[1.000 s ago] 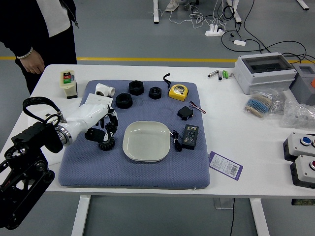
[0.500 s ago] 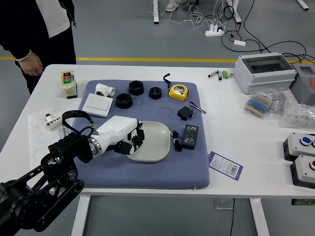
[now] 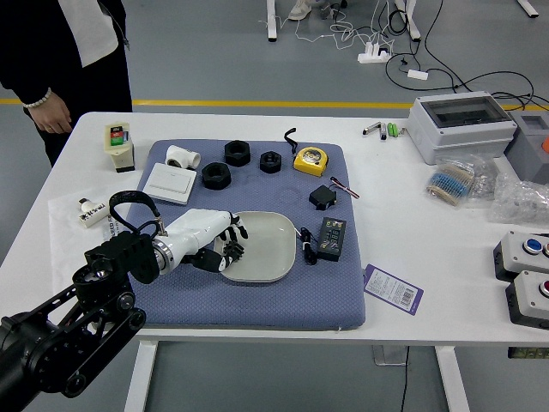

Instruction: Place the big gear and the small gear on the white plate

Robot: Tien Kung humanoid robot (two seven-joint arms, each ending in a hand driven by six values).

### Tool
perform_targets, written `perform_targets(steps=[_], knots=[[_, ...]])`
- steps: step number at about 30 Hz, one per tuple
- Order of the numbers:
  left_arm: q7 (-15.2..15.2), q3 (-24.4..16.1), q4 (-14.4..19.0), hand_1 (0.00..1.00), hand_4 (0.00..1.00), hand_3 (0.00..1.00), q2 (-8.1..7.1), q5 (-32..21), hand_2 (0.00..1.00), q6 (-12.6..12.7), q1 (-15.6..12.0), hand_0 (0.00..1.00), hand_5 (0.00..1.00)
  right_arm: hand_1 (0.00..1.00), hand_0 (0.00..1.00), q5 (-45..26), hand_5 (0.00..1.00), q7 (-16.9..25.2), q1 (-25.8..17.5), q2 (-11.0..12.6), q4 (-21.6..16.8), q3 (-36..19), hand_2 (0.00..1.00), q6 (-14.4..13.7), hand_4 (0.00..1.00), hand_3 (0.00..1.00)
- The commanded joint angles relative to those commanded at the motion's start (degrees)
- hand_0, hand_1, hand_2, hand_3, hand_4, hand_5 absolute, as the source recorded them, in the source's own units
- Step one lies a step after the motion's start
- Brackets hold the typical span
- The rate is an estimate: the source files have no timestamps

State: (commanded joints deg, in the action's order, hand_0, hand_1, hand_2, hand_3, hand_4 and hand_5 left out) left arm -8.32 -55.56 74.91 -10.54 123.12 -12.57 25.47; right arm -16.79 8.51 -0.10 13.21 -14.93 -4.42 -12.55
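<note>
Basically looking at one robot hand (image 3: 226,244), half open, gripping nothing, by one toothed black gear (image 3: 232,251) on one rounded white plate (image 3: 270,249).

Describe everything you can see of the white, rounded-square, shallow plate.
The plate looks smooth, perhaps ceramic or plastic, with a low rim. It lies flat on the blue-grey mat. The robot's left hand reaches over its left side, where a black toothed gear shows; whether the hand touches it, I can't tell.
</note>
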Motion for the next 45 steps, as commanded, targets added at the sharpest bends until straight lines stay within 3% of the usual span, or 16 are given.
perform_targets(steps=[1, 2, 15, 22, 28, 32, 39, 45], knots=[[0.02, 0.0, 0.1, 0.673, 0.614, 0.68, -0.02, -0.07, 0.756, -0.06, 0.04, 0.498, 0.002, 0.619, 0.609, 0.02, 0.701, 0.0, 0.03, 0.0, 0.0, -0.05, 0.72, 0.0, 0.735, 0.534], [0.04, -0.02, 0.22, 0.699, 0.778, 0.727, -0.02, -0.08, 0.797, -0.12, 0.08, 0.532, 0.034, 0.619, 0.609, 0.04, 0.7, 0.0, 0.06, 0.01, 0.0, -0.11, 0.72, 0.0, 0.736, 0.534], [-0.27, -2.18, 3.73, 0.71, 0.798, 0.739, -0.7, 1.2, 0.806, -1.23, 0.28, 0.549, 0.036, 0.619, 0.61, 0.08, 0.7, 0.02, 0.26, 0.05, 0.05, -0.42, 0.72, -0.01, 0.737, 0.535], [-1.14, -6.34, 7.12, 0.707, 0.786, 0.738, -3.8, 2.79, 0.789, -4.49, -0.5, 0.551, 0.031, 0.618, 0.61, 0.09, 0.7, -0.03, 0.23, 0.07, 0.08, -0.49, 0.721, -0.01, 0.738, 0.535], [-2.45, -7.86, 8.29, 0.705, 0.783, 0.746, -8.55, 0.9, 0.781, -9.73, -1.54, 0.554, 0.017, 0.619, 0.61, 0.09, 0.7, -0.03, 0.24, 0.11, 0.13, -0.61, 0.72, -0.02, 0.739, 0.536], [-2.74, -7.7, 7.89, 0.707, 0.816, 0.78, -9.65, 0.26, 0.784, -11.15, -1.76, 0.56, 0.002, 0.619, 0.61, 0.04, 0.698, -0.01, 0.32, 0.09, 0.15, -0.61, 0.72, -0.03, 0.739, 0.536], [-2.33, -7.04, 5.94, 0.712, 0.847, 0.794, -9.24, 0.56, 0.789, -10.48, -1.66, 0.567, 0.01, 0.619, 0.608, -0.12, 0.698, -0.02, 0.5, 0.02, 0.14, -0.52, 0.721, -0.12, 0.739, 0.536], [-2.01, -6.22, 3.3, 0.711, 0.853, 0.794, -7.55, 1.32, 0.789, -9.07, -1.06, 0.571, 0.005, 0.619, 0.612, -0.11, 0.698, -0.06, 0.58, 0.02, 0.11, -0.46, 0.721, -0.14, 0.738, 0.536]])
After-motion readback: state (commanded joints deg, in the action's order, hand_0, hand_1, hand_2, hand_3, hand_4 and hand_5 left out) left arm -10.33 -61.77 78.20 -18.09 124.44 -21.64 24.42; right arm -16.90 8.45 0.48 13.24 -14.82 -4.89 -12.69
